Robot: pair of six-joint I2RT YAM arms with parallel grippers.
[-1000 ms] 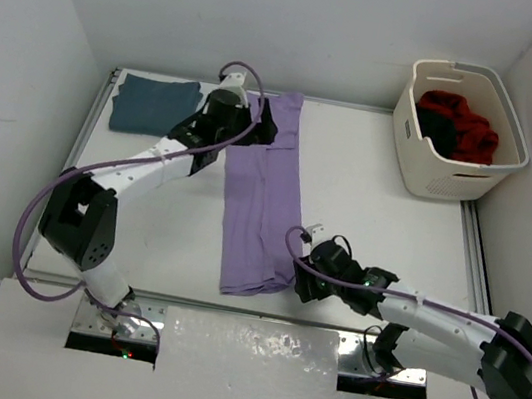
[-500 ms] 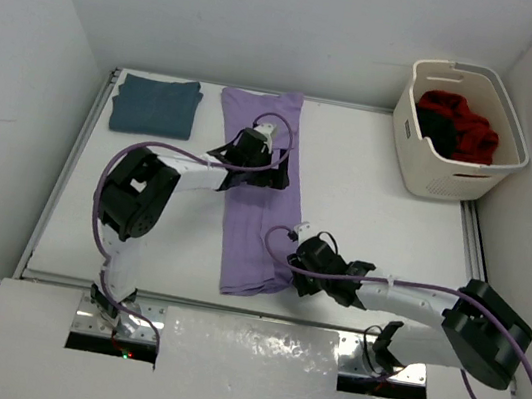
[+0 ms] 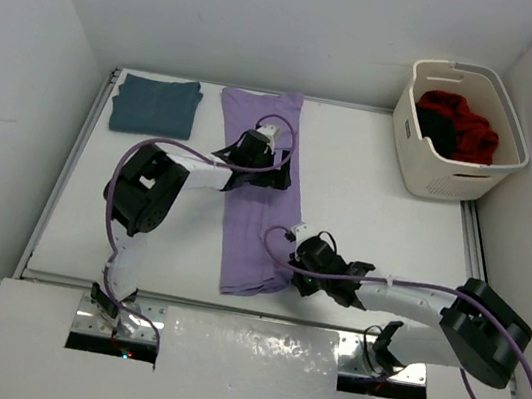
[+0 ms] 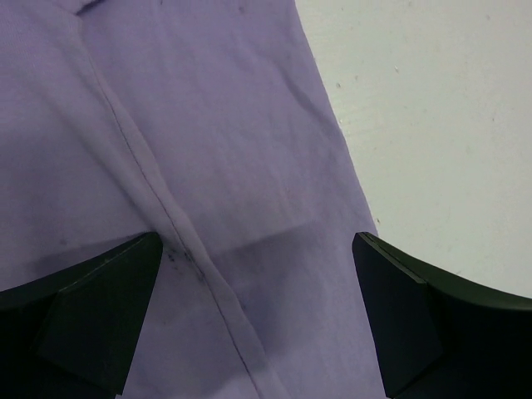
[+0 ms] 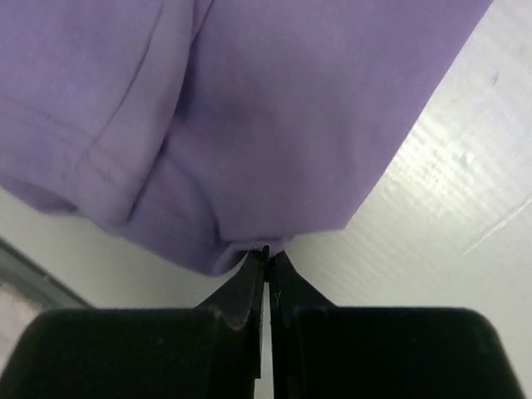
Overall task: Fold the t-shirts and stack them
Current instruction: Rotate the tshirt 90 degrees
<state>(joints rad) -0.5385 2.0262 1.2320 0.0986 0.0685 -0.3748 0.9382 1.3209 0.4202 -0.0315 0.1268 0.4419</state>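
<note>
Altogether four shirts show. The teal shirt (image 3: 155, 106) lies folded into a flat rectangle at the table's (image 3: 373, 227) far left corner. The lavender shirt (image 3: 248, 217) is a long, soft strip down the middle, with a stitched seam and a few creases. The red shirt (image 3: 472, 129) and black shirt (image 3: 438, 133) sit crumpled in one cream plastic basket (image 3: 448, 183) at far right. Of the two grippers, the left gripper (image 4: 258, 249) hangs over the lavender cloth near its right edge, fingers spread wide, holding nothing. The right gripper (image 5: 266, 253) is pinched tight on that shirt's near right corner.
</note>
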